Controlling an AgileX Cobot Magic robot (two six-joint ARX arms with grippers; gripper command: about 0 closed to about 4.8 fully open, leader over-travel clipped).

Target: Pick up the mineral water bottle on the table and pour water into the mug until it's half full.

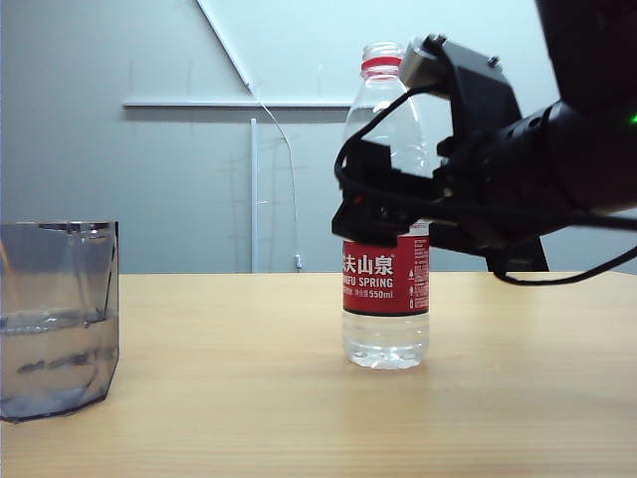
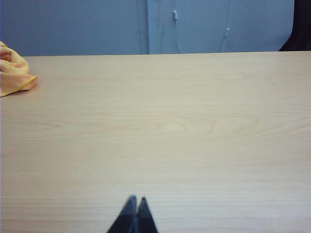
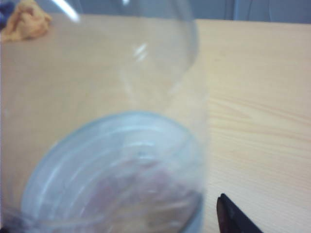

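Right claw (image 1: 383, 214): spread around the mineral water bottle (image 1: 386, 299) — not pinching.
Left claw (image 2: 134, 213): pressed together, over bare desk (image 2: 155, 126).
Risk: a sideways drift could topple the open bottle — mug (image 1: 55, 319) already half full.

The mineral water bottle (image 1: 386, 199) is clear plastic with a red neck ring and a red label lettered in white. The mug (image 1: 58, 319) is smoky grey and transparent, the table (image 1: 259, 398) pale tan wood-grain. Near the table's far edge lies an orange-yellow cloth (image 2: 13, 69); both grippers, left gripper (image 2: 133, 213) and right gripper (image 1: 383, 214), are black.
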